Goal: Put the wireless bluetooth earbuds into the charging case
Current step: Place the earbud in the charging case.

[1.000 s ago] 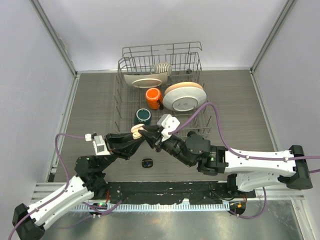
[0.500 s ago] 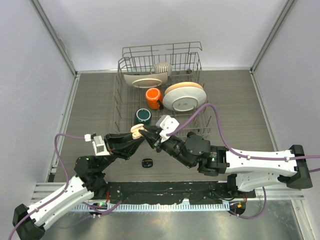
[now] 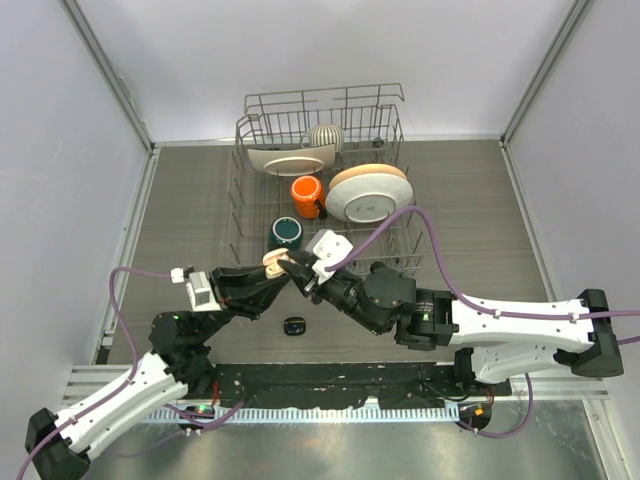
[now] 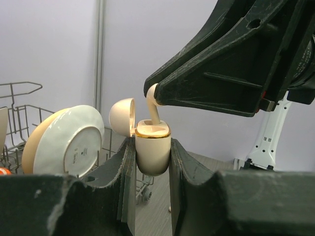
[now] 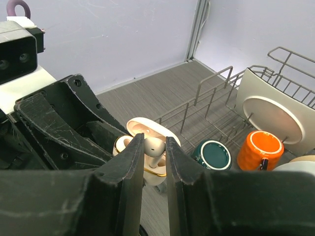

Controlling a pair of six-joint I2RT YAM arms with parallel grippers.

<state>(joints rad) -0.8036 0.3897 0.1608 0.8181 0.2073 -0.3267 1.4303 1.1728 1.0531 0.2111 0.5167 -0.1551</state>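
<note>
Earbud pinched between right fingers, touching case.

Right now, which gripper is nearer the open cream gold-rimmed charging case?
Left. The left gripper is clamped on the open cream charging case; the right gripper hangs just above, pinching a cream-white earbud whose stem enters the case.

Open cream case upright, cream earbud apparently half-inserted stem-down

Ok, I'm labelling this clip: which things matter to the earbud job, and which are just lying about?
Job: cream earbud, open cream charging case, left gripper, right gripper, perhaps small black item.
Lying about: dish rack, plates, orange mug, teal mug.
</note>
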